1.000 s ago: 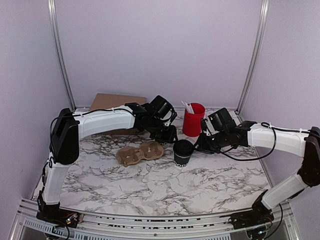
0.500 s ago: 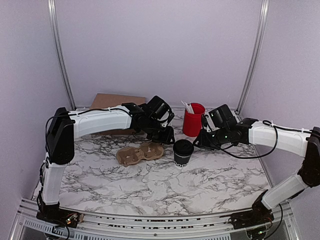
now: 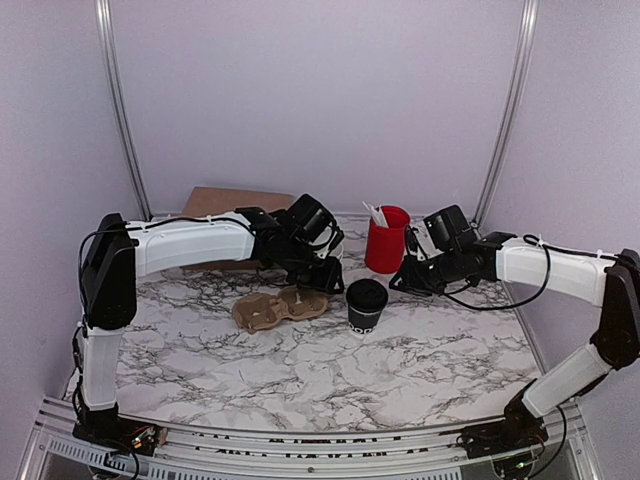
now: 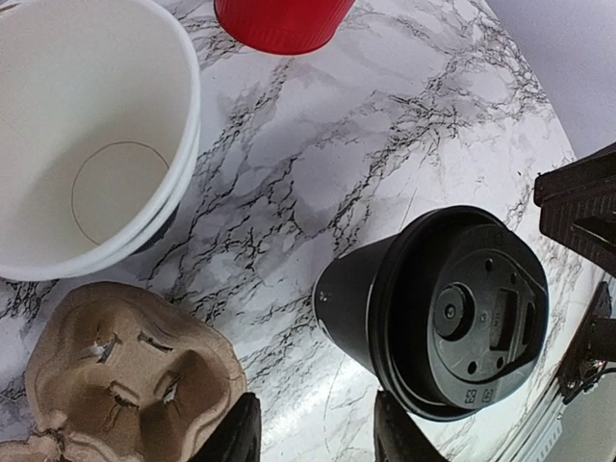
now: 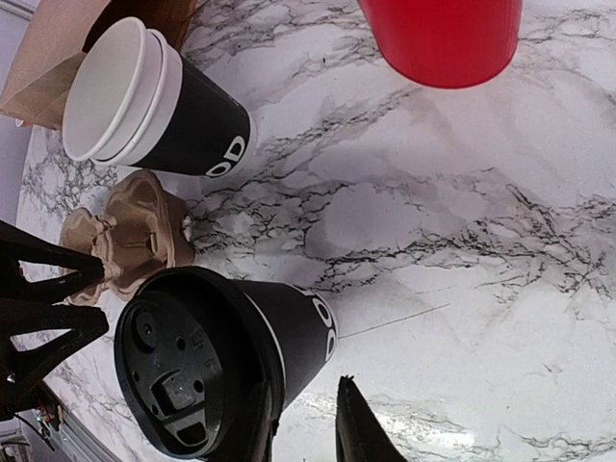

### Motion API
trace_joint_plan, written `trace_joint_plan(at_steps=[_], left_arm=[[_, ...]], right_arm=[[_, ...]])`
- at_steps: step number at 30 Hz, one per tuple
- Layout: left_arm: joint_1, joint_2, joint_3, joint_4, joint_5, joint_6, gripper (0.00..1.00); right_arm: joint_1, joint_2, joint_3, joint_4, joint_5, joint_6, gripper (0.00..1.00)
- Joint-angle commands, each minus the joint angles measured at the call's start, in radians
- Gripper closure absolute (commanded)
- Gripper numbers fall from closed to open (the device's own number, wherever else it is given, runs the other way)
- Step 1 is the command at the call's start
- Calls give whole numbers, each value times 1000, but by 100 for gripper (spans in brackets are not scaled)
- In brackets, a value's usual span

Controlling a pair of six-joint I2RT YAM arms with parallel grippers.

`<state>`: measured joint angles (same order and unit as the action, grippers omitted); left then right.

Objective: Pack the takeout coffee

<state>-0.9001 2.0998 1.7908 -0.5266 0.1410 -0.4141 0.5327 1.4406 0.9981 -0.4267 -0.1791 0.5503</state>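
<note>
The takeout coffee (image 3: 366, 305), a black paper cup with a black lid and white lettering, stands upright on the marble table, just right of the brown pulp cup carrier (image 3: 280, 307). My left gripper (image 3: 326, 276) is open and empty, hovering behind the gap between carrier and cup. The left wrist view shows the lid (image 4: 452, 313) to the right of its fingertips (image 4: 236, 438) and the carrier (image 4: 125, 380) to the left. My right gripper (image 3: 401, 280) is open and empty, just right of the cup. The right wrist view shows the cup (image 5: 289, 337) beside its left finger, not between the fingers.
A red cup of utensils (image 3: 386, 240) stands behind the coffee. A stack of lidless black cups with white rims (image 5: 154, 111) stands behind the carrier. A brown paper bag (image 3: 235, 203) lies at the back left. The back wall and frame posts close the rear.
The right gripper has drawn back slightly to the right and rear, away from the coffee cup. The left gripper has shifted a little left. The cup and carrier have not moved.
</note>
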Motion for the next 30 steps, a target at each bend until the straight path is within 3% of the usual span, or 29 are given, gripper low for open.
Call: trace_joint_plan(at_steps=[1, 14, 30], left_arm=[[-15, -28, -6, -4, 36, 10, 59], [-28, 14, 7, 9, 43, -5, 59], [-28, 84, 7, 11, -10, 0, 61]], right_arm=[[-10, 24, 46, 12, -59, -47, 77], [-11, 55, 36, 16, -77, -61, 77], [46, 38, -121, 36, -5, -7, 80]])
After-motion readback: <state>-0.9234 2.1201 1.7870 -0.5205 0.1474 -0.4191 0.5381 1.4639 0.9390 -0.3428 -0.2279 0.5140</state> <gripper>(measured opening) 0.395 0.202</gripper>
